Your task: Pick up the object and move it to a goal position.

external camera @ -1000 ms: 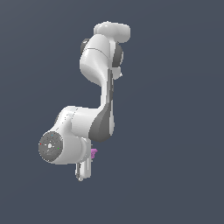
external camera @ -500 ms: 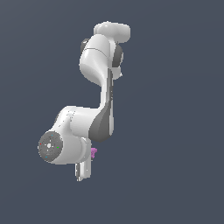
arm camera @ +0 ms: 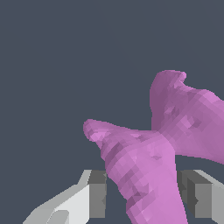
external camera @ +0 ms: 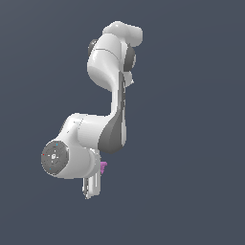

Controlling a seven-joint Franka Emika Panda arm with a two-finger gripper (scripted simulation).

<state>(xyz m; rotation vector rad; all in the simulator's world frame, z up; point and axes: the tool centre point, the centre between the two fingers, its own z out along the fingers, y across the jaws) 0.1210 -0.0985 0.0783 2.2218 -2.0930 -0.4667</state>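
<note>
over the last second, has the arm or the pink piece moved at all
The arm has shifted slightly. In the exterior view the arm holds nearly the same bent pose as a second ago, with the hand pointing down and the pink piece showing at the same spot beside it. The wrist view shows the piece between the fingers.

The object (arm camera: 157,162) is matte pink-magenta; the claw (arm camera: 144,199) has white fingers with grey pads.

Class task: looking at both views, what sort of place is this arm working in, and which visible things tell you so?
Most likely a bare simulated scene, not a real room: a flat grey backdrop, a smoothly rendered white arm, and a faceted pink object between the gripper fingers.
</note>
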